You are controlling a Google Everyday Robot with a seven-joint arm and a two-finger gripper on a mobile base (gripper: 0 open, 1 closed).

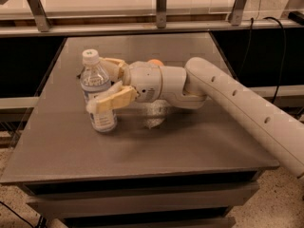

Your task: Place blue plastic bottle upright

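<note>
The blue plastic bottle [94,78] stands upright on the grey table [142,146], left of centre, its white cap on top and its base on the surface. My gripper [98,85] reaches in from the right and is open around the bottle's middle. One tan finger [112,99] crosses the front of the label and the other finger [112,63] lies behind the bottle. The white arm [237,103] stretches off to the lower right.
A small orange object [155,62] peeks out behind the wrist. A pale patch of light lies on the table under the wrist. A metal rail and posts [161,13] run along the back. Table edges are near on the left and front.
</note>
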